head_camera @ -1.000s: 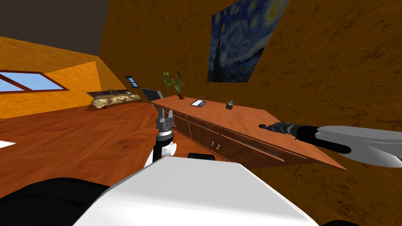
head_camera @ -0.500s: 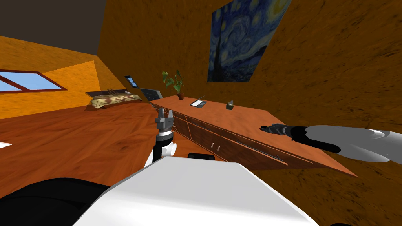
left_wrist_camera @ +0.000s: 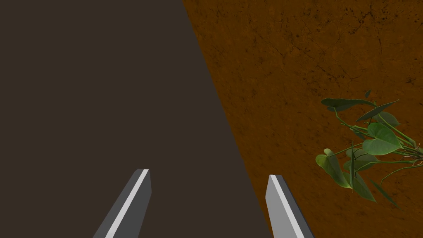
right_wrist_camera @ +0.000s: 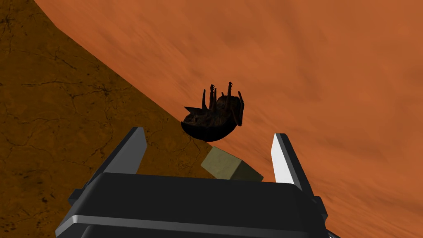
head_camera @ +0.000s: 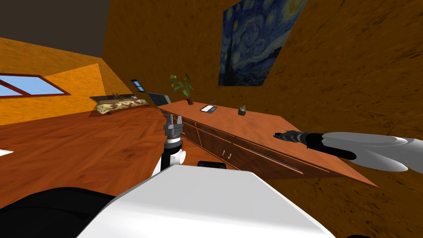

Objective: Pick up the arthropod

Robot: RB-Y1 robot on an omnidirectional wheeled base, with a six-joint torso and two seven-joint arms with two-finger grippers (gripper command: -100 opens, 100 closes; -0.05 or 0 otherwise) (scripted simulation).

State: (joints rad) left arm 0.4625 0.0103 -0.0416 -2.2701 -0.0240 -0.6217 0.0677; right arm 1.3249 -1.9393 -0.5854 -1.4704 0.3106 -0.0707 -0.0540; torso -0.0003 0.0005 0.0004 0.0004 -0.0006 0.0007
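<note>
**Your right gripper (right_wrist_camera: 208,133) stands open, the arthropod (right_wrist_camera: 212,117) in line with its gap**

Your right gripper's fingers (right_wrist_camera: 285,159) are spread about a third of the wrist view apart and press on nothing. The arthropod sits centred between them, at or just past the fingertips, and touches neither blade. It is dark brown to black, with a rounded body. Thin curved legs stick out on the side away from the gripper's dark body.

You see it against the orange-brown top of the sideboard (head_camera: 256,122), close to where that top gives way to the darker, cracked brown wall (right_wrist_camera: 62,103). A small olive block (right_wrist_camera: 227,165) shows beside it, partly hidden by the gripper's body.

In the head view your right arm reaches in low over the sideboard's top, toward its near end.

Your left gripper (head_camera: 173,120) points upright before the sideboard's drawer fronts, over the wooden floor (head_camera: 82,144). Its fingers are apart and empty. A potted plant (head_camera: 184,87) stands at the sideboard's far end.
</note>
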